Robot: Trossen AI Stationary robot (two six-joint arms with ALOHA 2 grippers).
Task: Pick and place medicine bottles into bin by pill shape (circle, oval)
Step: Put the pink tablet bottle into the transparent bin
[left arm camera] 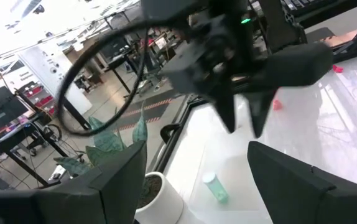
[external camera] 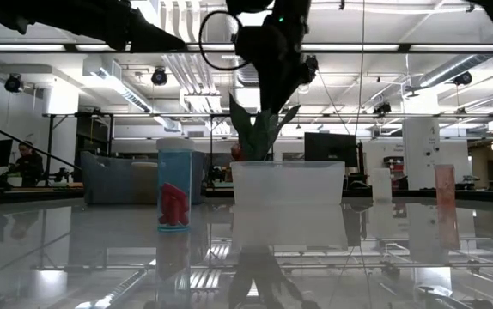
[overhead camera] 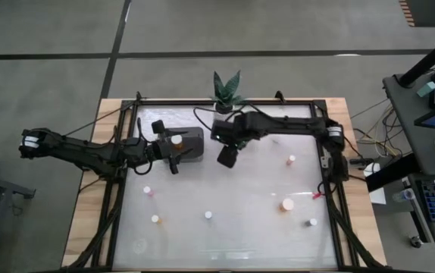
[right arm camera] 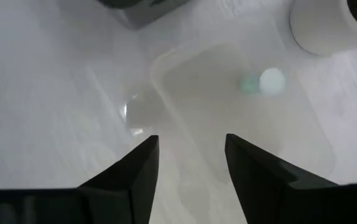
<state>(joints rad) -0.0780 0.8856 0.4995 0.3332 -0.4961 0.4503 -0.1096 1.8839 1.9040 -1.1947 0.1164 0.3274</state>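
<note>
My right gripper (overhead camera: 227, 157) hangs open and empty above a clear plastic bin (right arm camera: 228, 99) in front of the potted plant (overhead camera: 227, 95). A small teal bottle with a white cap (right arm camera: 262, 82) stands inside that bin; it also shows in the left wrist view (left arm camera: 216, 186). My left gripper (overhead camera: 173, 155) is open and empty at the dark bin (overhead camera: 191, 144), where a white-capped bottle (overhead camera: 176, 139) sits. Several small bottles stand on the table: a pink one (overhead camera: 147, 190), an amber one (overhead camera: 155, 218), a white cap (overhead camera: 208, 215), a bigger amber one (overhead camera: 287, 205).
More bottles stand at the right (overhead camera: 290, 160) and the near right (overhead camera: 312, 222). In the low view a teal bottle with red pills (external camera: 173, 193) stands left of the clear bin (external camera: 288, 184). The plant's white pot (right arm camera: 334, 25) is close beside the clear bin.
</note>
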